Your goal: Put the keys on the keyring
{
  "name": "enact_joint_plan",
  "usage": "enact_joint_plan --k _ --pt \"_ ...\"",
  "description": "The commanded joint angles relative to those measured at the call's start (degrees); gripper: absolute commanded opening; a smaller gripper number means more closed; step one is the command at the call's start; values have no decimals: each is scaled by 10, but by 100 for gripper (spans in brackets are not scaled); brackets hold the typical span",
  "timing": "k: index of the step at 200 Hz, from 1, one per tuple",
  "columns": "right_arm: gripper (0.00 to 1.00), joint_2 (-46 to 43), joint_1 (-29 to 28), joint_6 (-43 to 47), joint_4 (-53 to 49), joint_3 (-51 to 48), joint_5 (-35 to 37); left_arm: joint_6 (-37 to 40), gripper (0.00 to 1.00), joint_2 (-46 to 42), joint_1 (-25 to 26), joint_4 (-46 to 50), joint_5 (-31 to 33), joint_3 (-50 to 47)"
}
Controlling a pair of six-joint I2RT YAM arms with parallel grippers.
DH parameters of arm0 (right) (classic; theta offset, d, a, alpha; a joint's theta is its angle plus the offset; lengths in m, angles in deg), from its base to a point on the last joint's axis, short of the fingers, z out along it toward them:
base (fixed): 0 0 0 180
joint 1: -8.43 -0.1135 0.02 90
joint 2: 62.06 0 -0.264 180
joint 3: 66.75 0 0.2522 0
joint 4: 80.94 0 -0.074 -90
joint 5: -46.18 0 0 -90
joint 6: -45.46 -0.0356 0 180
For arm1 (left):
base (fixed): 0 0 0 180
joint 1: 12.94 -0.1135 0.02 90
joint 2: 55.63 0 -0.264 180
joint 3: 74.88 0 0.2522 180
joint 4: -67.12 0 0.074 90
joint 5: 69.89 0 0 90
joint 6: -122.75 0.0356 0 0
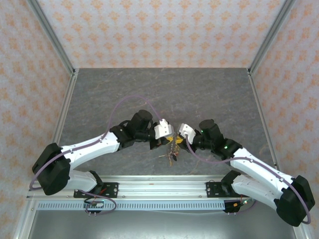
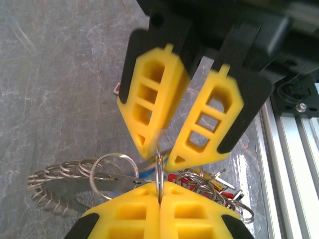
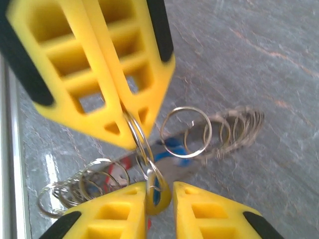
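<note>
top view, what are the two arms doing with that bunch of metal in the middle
Both arms meet low over the table, working a bunch of keys and rings held between them. The left gripper is shut on a thin silver ring, seen edge-on. The right gripper faces it, jaws slightly apart around that same ring and a yellow tag. Blue- and red-tagged keys dangle beside them.

Two yellow-fingered grippers meet tip to tip at a ring.
The left gripper (image 2: 159, 201), at the bottom edge, pinches a thin metal ring (image 2: 159, 172) edge-on; the right gripper (image 2: 160, 153) above has its tips slightly parted around the ring's top, with the keys (image 2: 199, 181) bunched just beside.
</note>
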Motion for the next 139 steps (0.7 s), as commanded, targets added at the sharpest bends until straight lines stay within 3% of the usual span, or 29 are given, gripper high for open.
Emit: enact_joint_plan --k 1,28,70,99,129,139 --pt "19 -6 5 -1 -8 -4 59 -13 0 -24 -3 -46 -21 1" --pt "17 -24 5 2 -12 2 60 -11 0 -21 -3 -43 -19 1" --pt "23 -92 6 18 -47 20 19 -12 0 -20 -4 -39 -8 1" --pt "29 -70 6 21 -39 41 -43 -12 0 -19 -4 -40 -12 2" --pt "28 -37 6 8 19 43 -64 -12 0 -21 -4 -34 -9 4" --pt "24 -25 6 0 34 45 -72 -13 0 -23 -4 -35 -8 3"
